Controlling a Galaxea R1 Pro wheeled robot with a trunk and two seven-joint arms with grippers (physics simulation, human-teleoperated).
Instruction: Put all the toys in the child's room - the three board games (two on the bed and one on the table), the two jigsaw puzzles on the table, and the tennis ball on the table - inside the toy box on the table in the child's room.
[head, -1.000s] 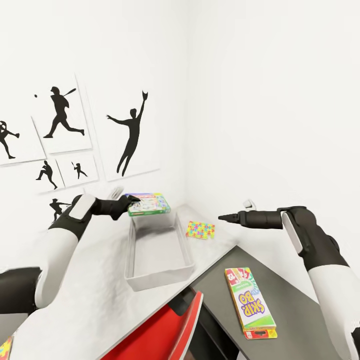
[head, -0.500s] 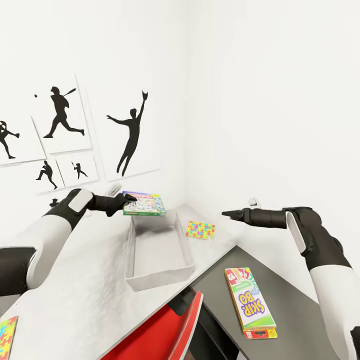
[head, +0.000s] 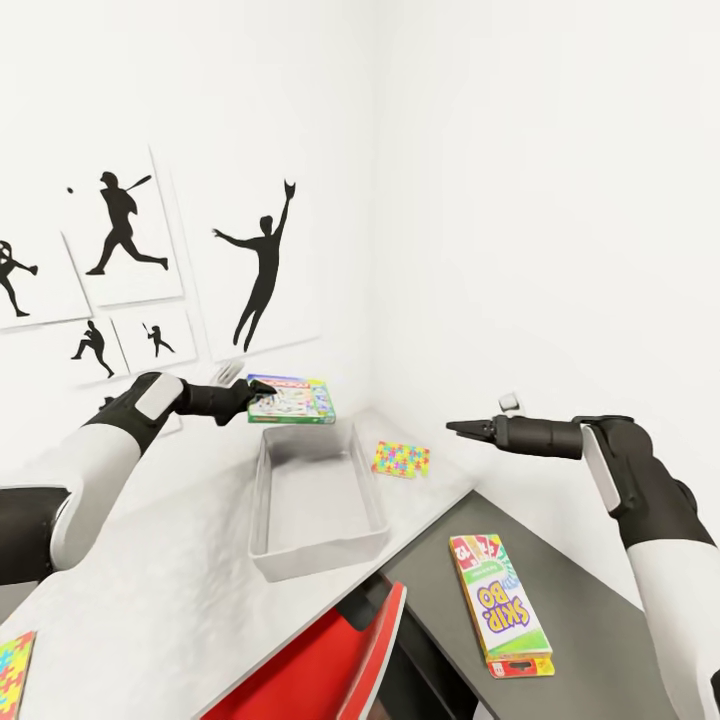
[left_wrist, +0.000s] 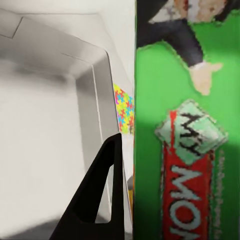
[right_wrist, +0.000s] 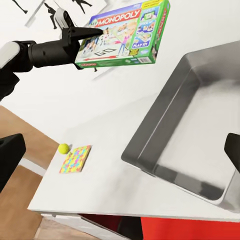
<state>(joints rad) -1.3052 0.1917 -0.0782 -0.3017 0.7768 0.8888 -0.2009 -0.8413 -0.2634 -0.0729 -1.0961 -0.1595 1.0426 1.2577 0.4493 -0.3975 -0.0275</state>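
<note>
My left gripper (head: 260, 394) is shut on the edge of a green Monopoly board game (head: 292, 400), which hangs flat just above the far end of the toy box (head: 262, 500). The right wrist view shows the same game (right_wrist: 125, 30) in that gripper (right_wrist: 101, 31), clear of the light grey box (right_wrist: 150, 127). In the left wrist view a dark finger (left_wrist: 100, 195) lies along the green game (left_wrist: 185, 125). My right gripper (head: 458, 427) hovers open to the right. One jigsaw puzzle (head: 400, 459) lies beside the box. Another puzzle (right_wrist: 75, 159) lies by the tennis ball (right_wrist: 63, 148). A SKIP-BO game (head: 500, 603) rests on the dark cabinet (head: 590, 590).
The pale table (head: 180, 590) runs along the wall with black silhouette pictures (head: 262, 265). A red chair (head: 330, 660) stands at the table's front edge. The second puzzle's corner (head: 12, 668) shows at the table's near left. Wood floor (right_wrist: 10, 130) lies beyond the table.
My left gripper has carried the Monopoly game slightly up and levelled it over the toy box's far end, its elbow swinging left. My right gripper has drifted a little to the right.
</note>
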